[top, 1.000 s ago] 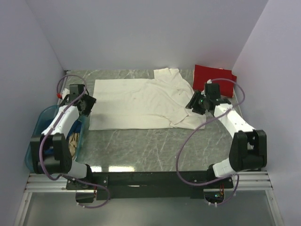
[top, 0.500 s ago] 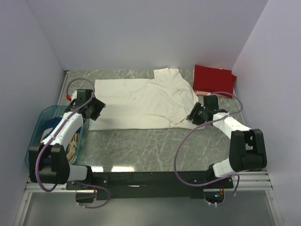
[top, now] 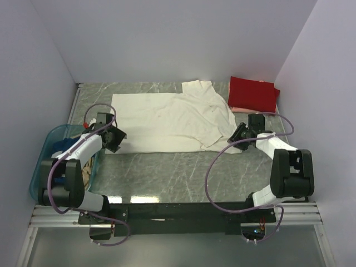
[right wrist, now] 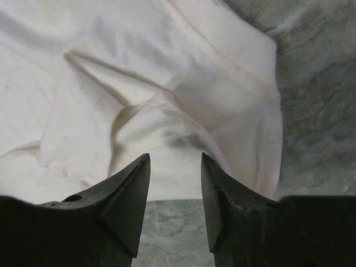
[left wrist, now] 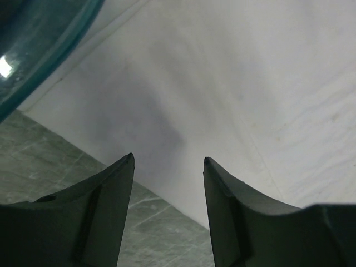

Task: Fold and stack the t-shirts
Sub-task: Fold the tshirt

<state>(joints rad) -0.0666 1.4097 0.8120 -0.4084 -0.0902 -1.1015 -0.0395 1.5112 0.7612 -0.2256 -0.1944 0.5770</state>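
Looking at my feed: grey marbled surface (top: pixel 178 167) boxed in by plain pale lavender walls (top: pixel 167 39) on three sides. Far left, a teal basket (top: pixel 41 167) hangs off the edge of the surface. The cream-white t-shirt (top: pixel 161 122) takes up the middle. Its left half lies smooth and flat, the right half is bunched and wrinkled with a sleeve poking toward the back. Back right corner has the red t-shirt (top: pixel 253 93) folded up, sitting on a pale pink t-shirt (top: pixel 239 109) that peeks out along its near edge. Now the arms. My left arm is tucked in low beside the basket, elbow bent, with the left tool (top: pixel 114 138) pointing at the near left corner of the cream shirt. On the wrist cam its fingers are spread apart with nothing between them, right over the shirt's hem. The right arm is folded low too, and the right tool (top: pixel 240 133) sits at the near right, rumpled end of the same shirt. Its fingers are apart as well, over the creased cloth. Can't tell if either one is actually touching fabric.
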